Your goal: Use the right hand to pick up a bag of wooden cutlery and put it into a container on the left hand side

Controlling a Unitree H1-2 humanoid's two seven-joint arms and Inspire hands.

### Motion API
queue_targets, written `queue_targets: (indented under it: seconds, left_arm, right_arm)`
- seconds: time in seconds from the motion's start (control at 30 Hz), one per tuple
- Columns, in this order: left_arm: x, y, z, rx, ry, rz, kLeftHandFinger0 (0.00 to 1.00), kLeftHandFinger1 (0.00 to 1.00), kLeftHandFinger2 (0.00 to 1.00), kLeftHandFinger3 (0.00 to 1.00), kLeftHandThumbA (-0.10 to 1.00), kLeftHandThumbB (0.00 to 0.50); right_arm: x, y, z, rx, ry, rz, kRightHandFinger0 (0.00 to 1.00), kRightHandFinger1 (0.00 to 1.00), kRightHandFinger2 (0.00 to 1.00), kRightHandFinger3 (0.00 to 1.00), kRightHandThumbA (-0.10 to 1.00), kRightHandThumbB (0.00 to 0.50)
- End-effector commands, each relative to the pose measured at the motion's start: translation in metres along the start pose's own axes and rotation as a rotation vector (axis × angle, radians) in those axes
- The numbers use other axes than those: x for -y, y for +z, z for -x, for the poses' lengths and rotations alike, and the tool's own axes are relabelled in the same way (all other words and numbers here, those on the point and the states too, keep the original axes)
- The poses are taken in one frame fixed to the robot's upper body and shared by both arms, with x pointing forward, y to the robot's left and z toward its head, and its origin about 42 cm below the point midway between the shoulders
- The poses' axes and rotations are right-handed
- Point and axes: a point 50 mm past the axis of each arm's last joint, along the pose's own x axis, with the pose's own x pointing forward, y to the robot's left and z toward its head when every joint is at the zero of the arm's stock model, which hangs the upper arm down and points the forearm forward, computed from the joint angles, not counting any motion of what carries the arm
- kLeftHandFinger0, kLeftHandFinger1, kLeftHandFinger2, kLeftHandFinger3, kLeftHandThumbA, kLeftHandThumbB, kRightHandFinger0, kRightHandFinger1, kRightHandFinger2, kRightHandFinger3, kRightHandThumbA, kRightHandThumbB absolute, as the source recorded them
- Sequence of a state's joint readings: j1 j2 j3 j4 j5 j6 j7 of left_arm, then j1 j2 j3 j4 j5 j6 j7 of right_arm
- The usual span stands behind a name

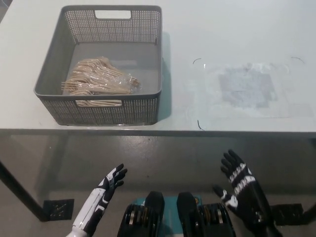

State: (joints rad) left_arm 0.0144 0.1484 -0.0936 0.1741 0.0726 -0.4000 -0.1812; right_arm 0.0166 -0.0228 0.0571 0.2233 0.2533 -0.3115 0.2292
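The bag of wooden cutlery (98, 78) lies inside the grey mesh basket (118, 111) on the desk's (222, 29) left, so the task looks done. The black right robot hand (242, 190) hangs below the desk edge, spread wide and empty. The white left robot hand (111, 180) rests low, also open. Raising the right arm carelessly could clip that edge.

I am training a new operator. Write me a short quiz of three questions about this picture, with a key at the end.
1. True or false: the bag of wooden cutlery lies inside the grey basket.
2. Where is the black right hand? A: over the basket. B: off the table, at the picture's lower right. C: flat on the table.
3. Fill in: the white left hand is open and holds ____.

Key: 1 true; 2 B; 3 nothing.
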Motion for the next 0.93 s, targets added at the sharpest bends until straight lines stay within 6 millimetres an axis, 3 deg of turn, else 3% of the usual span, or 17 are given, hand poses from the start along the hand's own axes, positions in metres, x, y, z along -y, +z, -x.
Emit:
queue_targets:
  seconds: [0.0,0.13,0.27,0.47,0.7,0.9]
  left_arm:
    - [-0.007,0.004,0.0,0.049,0.052,0.02,1.0,1.0,1.0,1.0,1.0,0.218]
    - [-0.008,0.001,0.004,0.039,0.067,0.027,1.0,1.0,1.0,1.0,1.0,0.24]
    - [-0.004,-0.004,0.014,0.013,0.072,0.033,1.0,1.0,1.0,1.0,1.0,0.227]
    - [-0.002,-0.009,0.023,-0.007,0.085,0.034,1.0,1.0,1.0,1.0,1.0,0.231]
    - [0.003,-0.008,0.028,-0.023,0.089,0.036,1.0,1.0,1.0,1.0,1.0,0.226]
    - [0.011,-0.009,0.038,-0.045,0.091,0.057,1.0,1.0,1.0,1.0,1.0,0.225]
  right_arm:
    - [0.011,0.002,0.007,0.073,0.008,-0.02,1.0,1.0,1.0,1.0,1.0,0.315]
    - [0.014,0.002,0.012,0.066,0.012,-0.004,1.0,1.0,1.0,1.0,1.0,0.294]
    - [0.012,0.0,0.014,0.062,0.007,0.024,1.0,1.0,1.0,1.0,1.0,0.331]
    - [0.008,-0.001,0.015,0.055,0.02,0.041,1.0,1.0,1.0,1.0,1.0,0.311]
    - [0.01,0.0,0.013,0.062,0.024,0.082,1.0,1.0,1.0,1.0,1.0,0.338]
    - [0.013,-0.002,0.024,0.059,0.021,0.11,1.0,1.0,1.0,1.0,1.0,0.314]
